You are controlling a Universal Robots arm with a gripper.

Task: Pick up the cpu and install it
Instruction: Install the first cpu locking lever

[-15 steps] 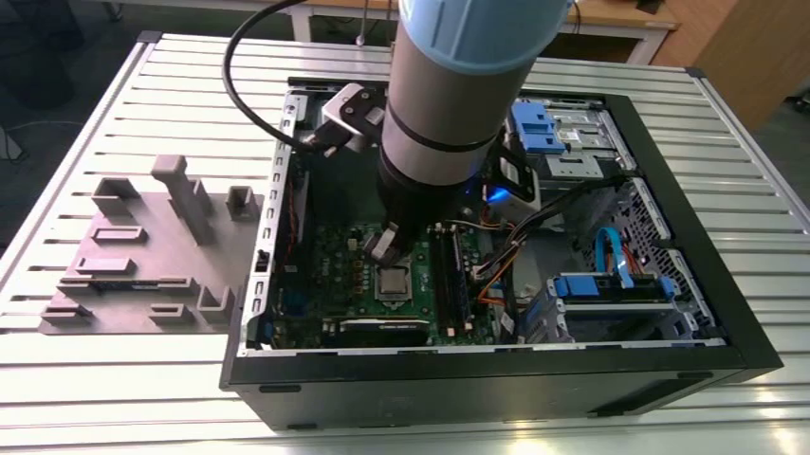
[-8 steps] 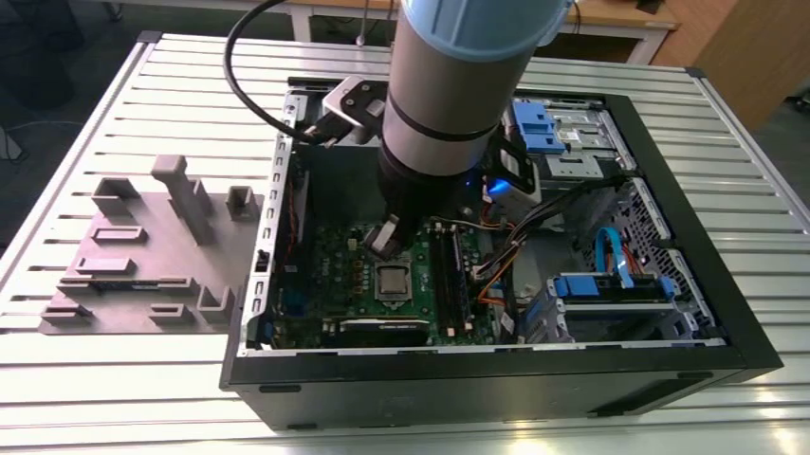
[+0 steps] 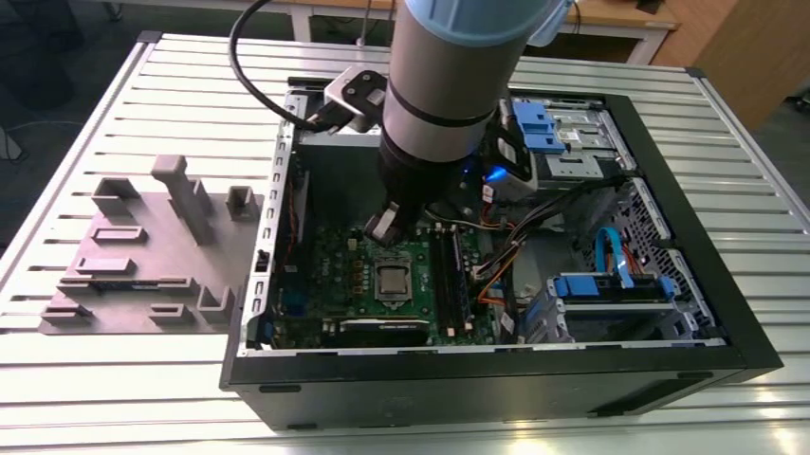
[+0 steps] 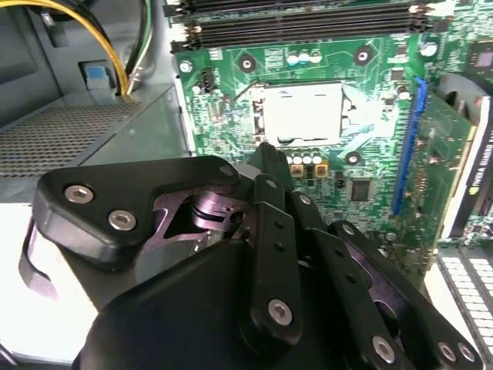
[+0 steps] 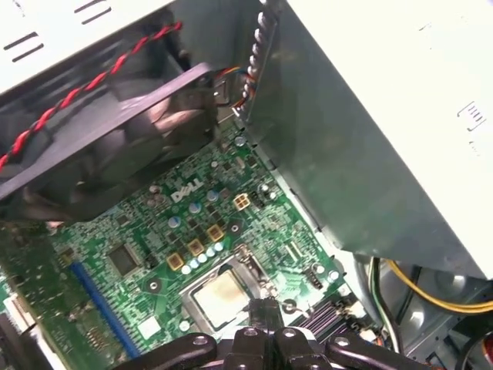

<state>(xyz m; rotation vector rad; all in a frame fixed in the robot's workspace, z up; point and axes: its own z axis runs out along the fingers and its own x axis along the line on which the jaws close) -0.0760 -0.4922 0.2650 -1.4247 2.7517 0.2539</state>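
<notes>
Holding the jaws pinched together, gripping nothing, hovering low over the edge of the socket frame [image 4: 260,108]; whether touching it, cannot tell. Just beyond the tips, finding the cpu [image 4: 308,112] lying flat inside that frame, pale top facing up, on the green motherboard [image 5: 146,231]. Noting white lettering printed on the board near the yellow-capped parts. Further out, seeing a black fan [image 5: 100,154] and a grey box [image 5: 370,116] bordering the board. Enclosing all this, with blue-tabbed drive bays [image 3: 608,286] and cables, the black computer case [image 3: 506,365], lying open on the slatted bench [image 3: 127,114].
</notes>
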